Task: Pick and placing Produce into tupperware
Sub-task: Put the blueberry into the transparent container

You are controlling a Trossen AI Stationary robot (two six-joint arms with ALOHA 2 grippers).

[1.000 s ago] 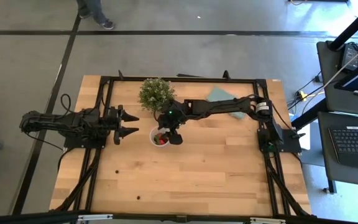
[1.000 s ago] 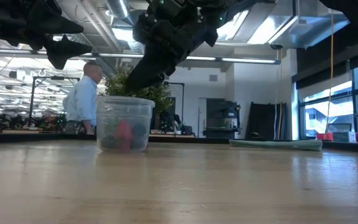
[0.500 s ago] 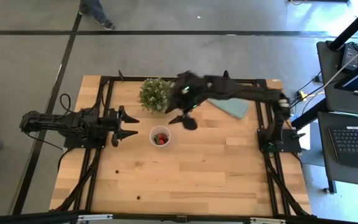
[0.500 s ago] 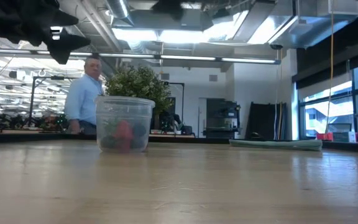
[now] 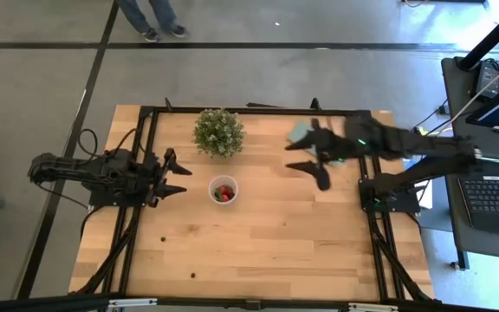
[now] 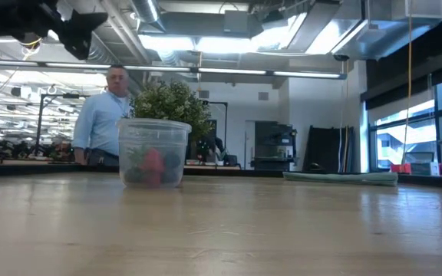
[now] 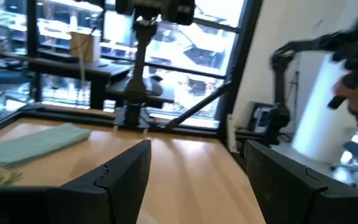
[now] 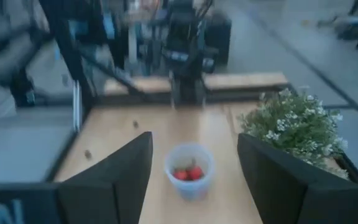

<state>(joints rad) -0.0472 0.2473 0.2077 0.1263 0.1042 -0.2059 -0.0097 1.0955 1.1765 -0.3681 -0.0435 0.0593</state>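
Note:
The tupperware (image 5: 223,190), a small clear round cup, stands upright on the wooden table near its middle, with red and dark produce (image 8: 188,173) inside it. My right gripper (image 5: 306,158) hangs high over the table's right half, well away from the cup, open with nothing between its fingers. It looks back at the cup (image 8: 189,169). My left gripper (image 5: 180,178) hovers open to the left of the cup, pointing level toward it, and holds nothing. The low view shows the cup (image 6: 153,153) resting on its base.
A bushy potted plant (image 5: 218,133) stands just beyond the cup. A flat teal cloth (image 5: 300,132) lies at the far right, partly under my right arm. A black frame (image 5: 145,113) borders the table. A person (image 6: 104,115) stands beyond the far edge.
My right gripper has risen from just above the cup and swung back fast toward the table's right edge, leaving the cup and its berries where they stood. My left gripper has tipped up a little. The person behind the table has turned to face it.

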